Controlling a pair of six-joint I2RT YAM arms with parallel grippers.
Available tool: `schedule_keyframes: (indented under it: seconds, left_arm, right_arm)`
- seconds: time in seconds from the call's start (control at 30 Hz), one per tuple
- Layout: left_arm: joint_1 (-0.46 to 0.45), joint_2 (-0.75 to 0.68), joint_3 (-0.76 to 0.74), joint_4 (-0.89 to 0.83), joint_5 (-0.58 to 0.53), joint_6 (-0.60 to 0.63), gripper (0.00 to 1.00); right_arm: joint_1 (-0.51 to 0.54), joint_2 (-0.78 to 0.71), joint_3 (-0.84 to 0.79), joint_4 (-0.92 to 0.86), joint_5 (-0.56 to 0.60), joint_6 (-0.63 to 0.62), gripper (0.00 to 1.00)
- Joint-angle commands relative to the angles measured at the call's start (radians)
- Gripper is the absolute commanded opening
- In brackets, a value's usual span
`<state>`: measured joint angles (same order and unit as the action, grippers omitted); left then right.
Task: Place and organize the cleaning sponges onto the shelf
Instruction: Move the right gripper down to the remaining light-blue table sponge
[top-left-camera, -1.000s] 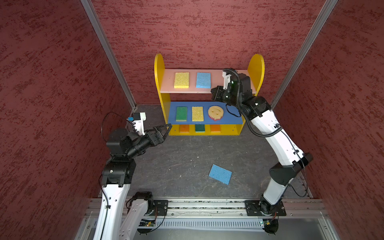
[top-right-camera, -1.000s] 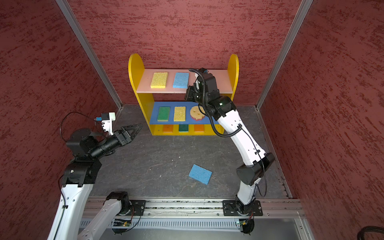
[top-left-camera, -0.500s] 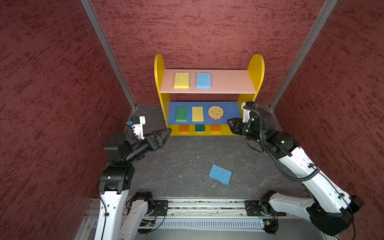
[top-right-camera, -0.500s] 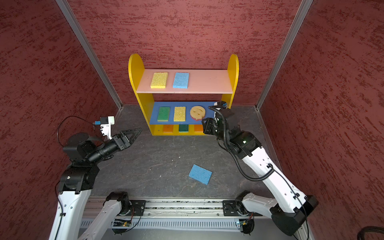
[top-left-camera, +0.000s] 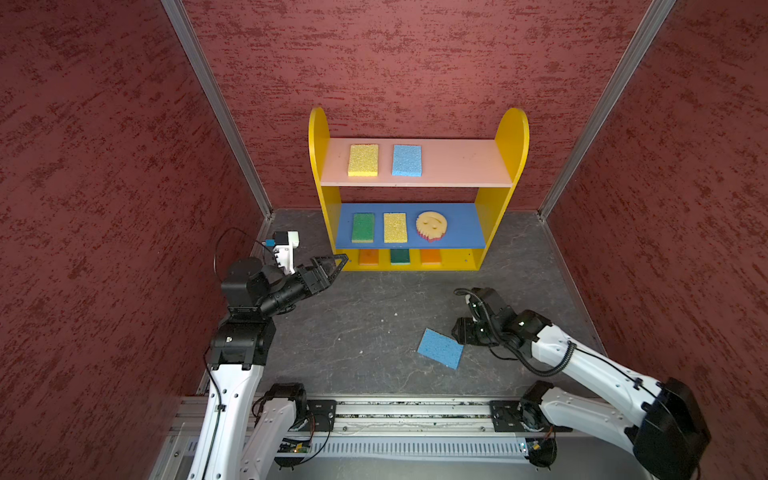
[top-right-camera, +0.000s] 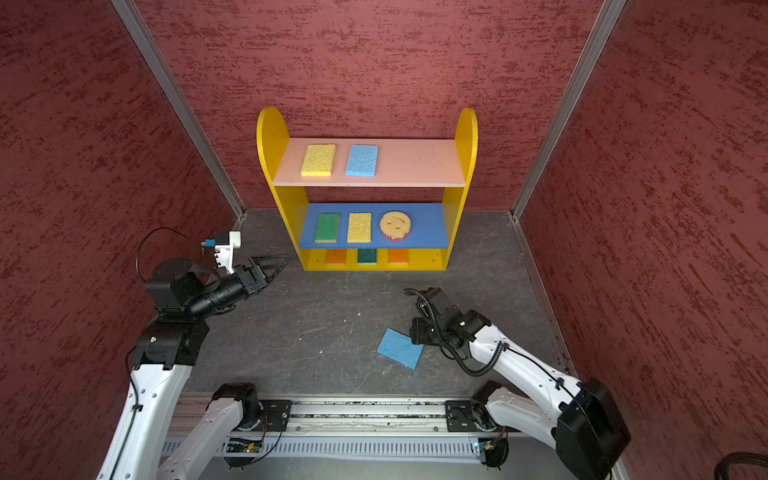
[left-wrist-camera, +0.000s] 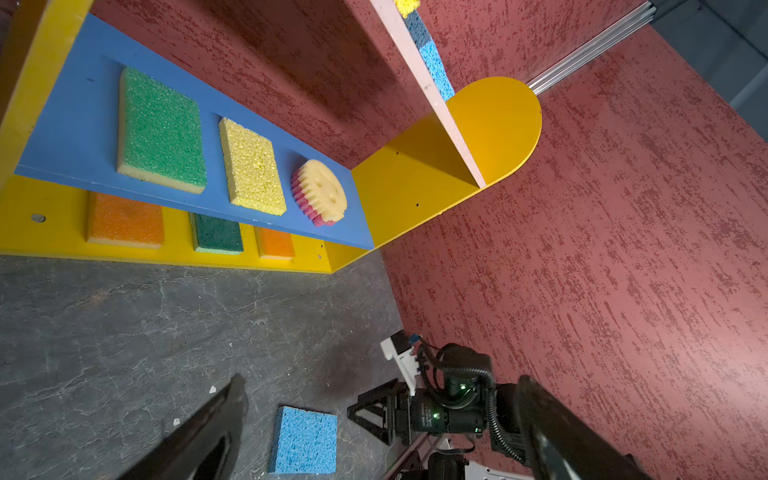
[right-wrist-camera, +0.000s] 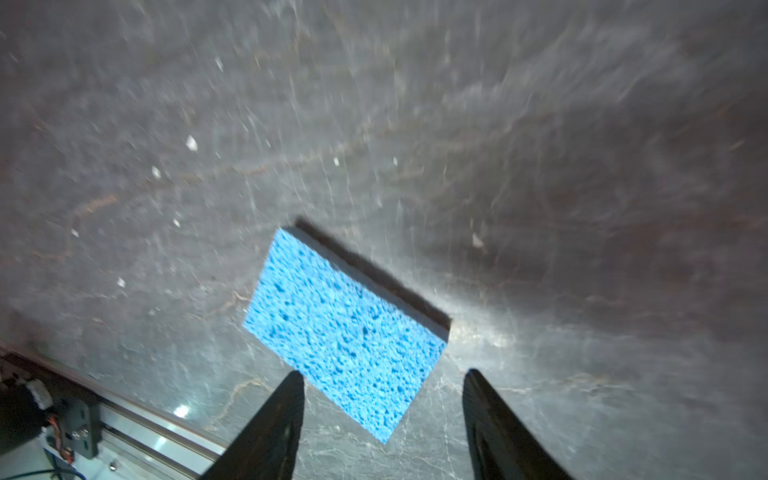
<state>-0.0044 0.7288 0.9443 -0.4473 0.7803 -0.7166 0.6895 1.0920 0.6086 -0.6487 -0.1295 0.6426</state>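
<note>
loose blue sponge (top-left-camera: 440, 348): seen lying flat on the grey counter (top-left-camera: 365, 316), well apart from the shelf, not gripped.
right hand (right-wrist-camera: 382, 372): brought down from the shelf's top level to this sponge; jaws now parted from closed, nothing held, tips at the sponge's near corner, contact not discernible.
left hand (top-left-camera: 337, 263): kept spread wide, empty, parked near the shelf's lower left corner.
shelf (top-left-camera: 513, 137): eight sponges already laid out; bare space left on the pink top board (top-left-camera: 461, 164).
meaning: last pickup judged to be starting.

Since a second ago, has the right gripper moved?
Yes. The right gripper left the top of the shelf and dropped toward the near rail, now at the loose blue sponge.
</note>
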Motion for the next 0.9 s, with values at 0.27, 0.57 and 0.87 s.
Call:
schedule_keyframes:
  seconds: [0.27, 0.57, 0.87]
  left_arm:
    - [-0.063, 0.033, -0.031, 0.092, 0.001, -0.015, 1.00]
    - [-0.090, 0.067, -0.032, 0.097, -0.006, 0.011, 1.00]
    - [-0.109, 0.094, -0.040, 0.099, -0.003, 0.039, 1.00]
  right_arm:
    - [0.136, 0.242, -0.041, 0.293, -0.054, 0.022, 0.67]
    - [0.164, 0.338, -0.020, 0.608, -0.204, 0.134, 0.69]
    - [0.166, 0.356, 0.124, 0.413, 0.073, 0.041, 0.60]
